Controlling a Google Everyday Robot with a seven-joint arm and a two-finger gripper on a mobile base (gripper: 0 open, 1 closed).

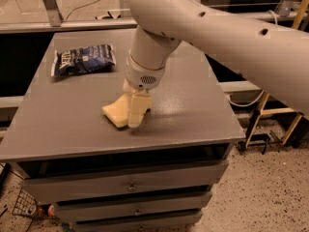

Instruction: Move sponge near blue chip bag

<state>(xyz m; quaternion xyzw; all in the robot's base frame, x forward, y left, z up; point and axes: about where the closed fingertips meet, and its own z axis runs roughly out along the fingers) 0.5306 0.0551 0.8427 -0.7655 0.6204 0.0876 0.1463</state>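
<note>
The pale yellow sponge (114, 112) lies on the grey table (63, 129), left of centre and towards the front. My gripper (132, 100) is down at the sponge's right end, with one pale finger (137, 112) in front of it and the other partly hidden behind it. The jaws stand open around the sponge's end. The blue chip bag (83, 59) lies flat at the table's back left, well apart from the sponge. The white arm reaches in from the upper right.
The table is a drawer cabinet with drawer fronts (130, 187) below its front edge. A metal rail (58, 27) runs behind the table. A yellow frame (270, 115) stands on the floor to the right.
</note>
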